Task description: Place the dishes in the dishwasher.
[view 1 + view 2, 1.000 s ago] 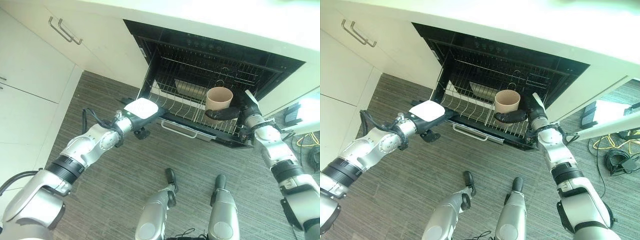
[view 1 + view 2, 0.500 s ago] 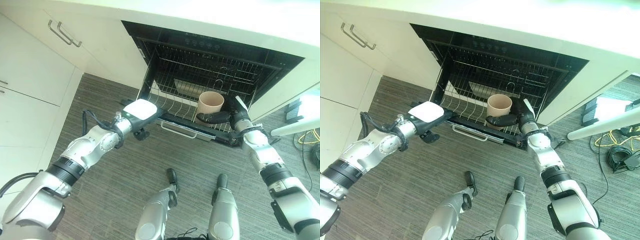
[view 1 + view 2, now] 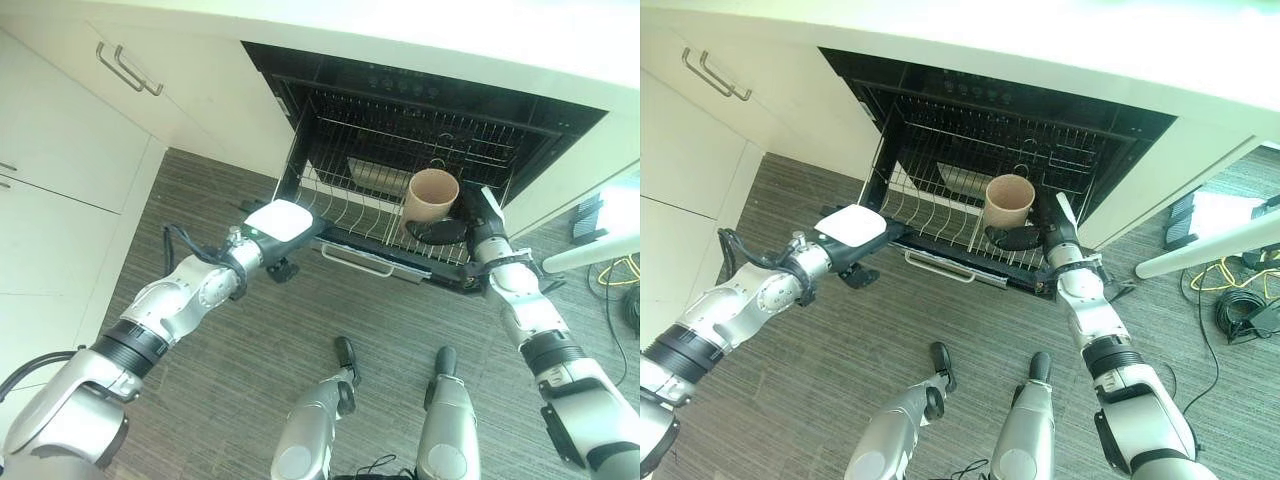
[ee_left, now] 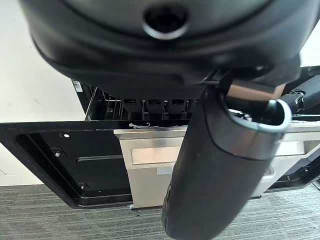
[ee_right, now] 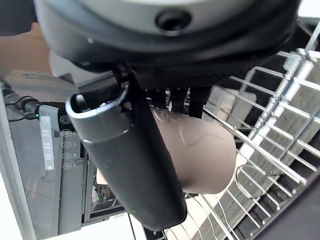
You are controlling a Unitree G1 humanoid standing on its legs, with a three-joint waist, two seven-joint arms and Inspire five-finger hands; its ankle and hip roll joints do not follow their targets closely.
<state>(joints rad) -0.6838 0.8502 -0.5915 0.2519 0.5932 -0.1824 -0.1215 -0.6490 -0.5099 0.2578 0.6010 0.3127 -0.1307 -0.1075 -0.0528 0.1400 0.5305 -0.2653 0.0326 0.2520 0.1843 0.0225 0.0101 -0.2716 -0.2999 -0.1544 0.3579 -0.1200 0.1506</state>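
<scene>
Grey plank floor point(image 3: 230, 390), open dishwasher point(image 3: 420, 150) rack point(image 3: 370, 205); right hand point(image 3: 470, 232) fingers opening round tan cup point(image 3: 430, 195), left hand point(image 3: 295, 232) fingers under white plate point(image 3: 280, 218).

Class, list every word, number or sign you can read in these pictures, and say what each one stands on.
No text reads with certainty.
The control panel, right wrist view: lit digits and round symbols, too small to read.
The white label on the dishwasher frame, left wrist view: too small to read.
The cup: no print shows.
</scene>
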